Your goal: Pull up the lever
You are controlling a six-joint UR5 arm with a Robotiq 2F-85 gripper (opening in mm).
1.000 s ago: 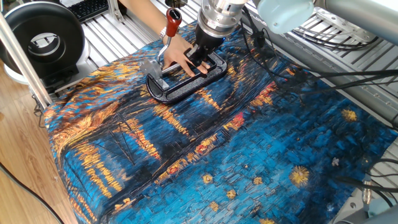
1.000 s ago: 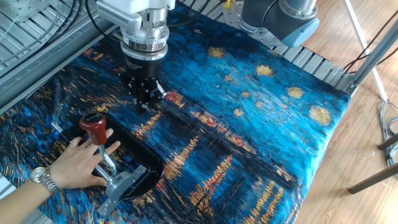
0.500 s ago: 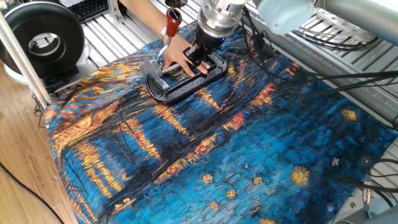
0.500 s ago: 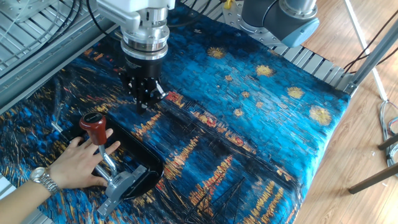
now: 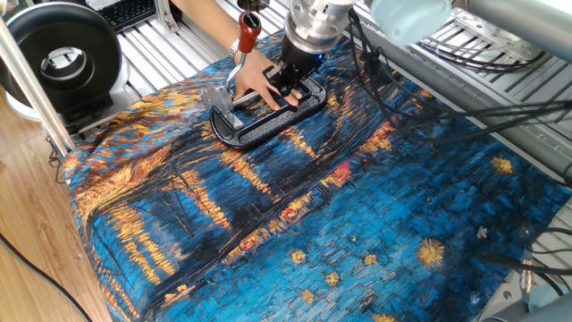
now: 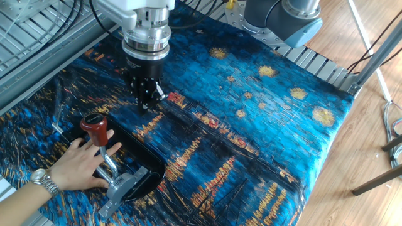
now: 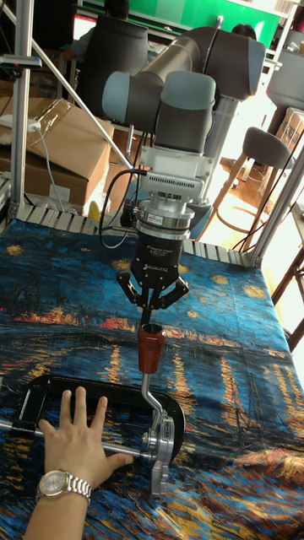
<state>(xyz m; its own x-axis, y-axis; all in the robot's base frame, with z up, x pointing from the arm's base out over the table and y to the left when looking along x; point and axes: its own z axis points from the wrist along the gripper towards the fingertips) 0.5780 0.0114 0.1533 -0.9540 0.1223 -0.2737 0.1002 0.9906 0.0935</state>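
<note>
The lever (image 6: 108, 157) stands nearly upright, a thin silver arm with a red tip (image 6: 97, 129), hinged to a silver bracket (image 6: 123, 186) on a black clamp frame (image 6: 149, 164). The lever (image 5: 241, 49) also shows in both other fixed views, and in the tall fixed view its red tip (image 7: 151, 348) sits just below my fingers. My gripper (image 6: 147, 99) hangs closed and empty over the cloth, behind the lever tip and apart from it. In the tall fixed view my gripper (image 7: 153, 317) has its fingers closed.
A person's hand (image 6: 80, 164) with a wristwatch presses flat on the clamp frame (image 7: 38, 387) next to the lever. A blue and orange painted cloth (image 6: 251, 125) covers the table. A black round device (image 5: 61, 58) stands off the table's corner.
My gripper has drifted very slightly. The lever and the hand have stayed where they were.
</note>
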